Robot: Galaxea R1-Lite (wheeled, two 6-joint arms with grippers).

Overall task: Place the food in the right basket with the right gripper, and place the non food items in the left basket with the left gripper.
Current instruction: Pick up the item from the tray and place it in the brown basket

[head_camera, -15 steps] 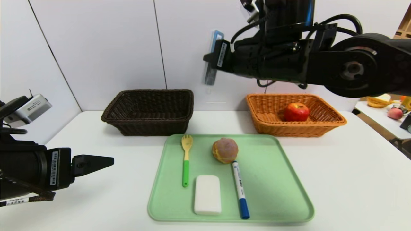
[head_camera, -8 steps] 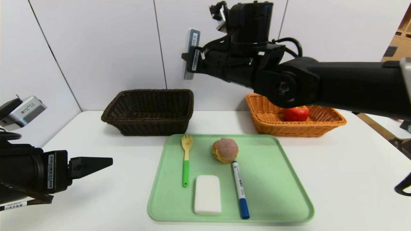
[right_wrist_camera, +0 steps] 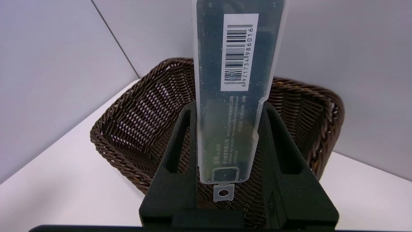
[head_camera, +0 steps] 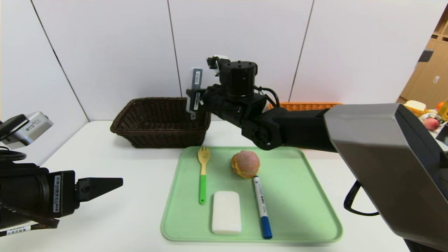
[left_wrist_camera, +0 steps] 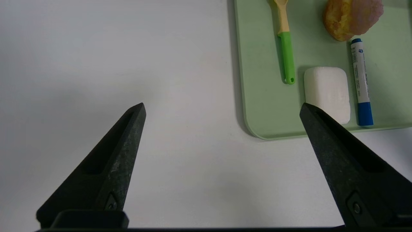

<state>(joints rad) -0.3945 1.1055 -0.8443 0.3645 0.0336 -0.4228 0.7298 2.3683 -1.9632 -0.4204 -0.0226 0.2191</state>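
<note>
My right gripper (head_camera: 193, 99) is shut on a translucent plastic case (head_camera: 196, 81) with a barcode label, held upright above the right end of the dark brown basket (head_camera: 161, 120); in the right wrist view the case (right_wrist_camera: 236, 93) stands between the fingers over that basket (right_wrist_camera: 138, 129). The orange basket (head_camera: 304, 105) is mostly hidden behind my right arm. On the green tray (head_camera: 301, 196) lie a fork (head_camera: 202, 173), a pastry (head_camera: 245, 163), a white soap bar (head_camera: 226, 211) and a blue marker (head_camera: 261, 206). My left gripper (head_camera: 117, 182) is open, low, left of the tray.
The white wall stands right behind both baskets. My right arm reaches across the back of the table above the tray's far edge. A side table with fruit (head_camera: 429, 123) is at the far right. In the left wrist view the tray corner (left_wrist_camera: 254, 129) lies between the fingers.
My right arm has swung left and down with the plastic case, from above the gap between the baskets to over the dark basket. It now hides the apple. The left arm has hardly moved.
</note>
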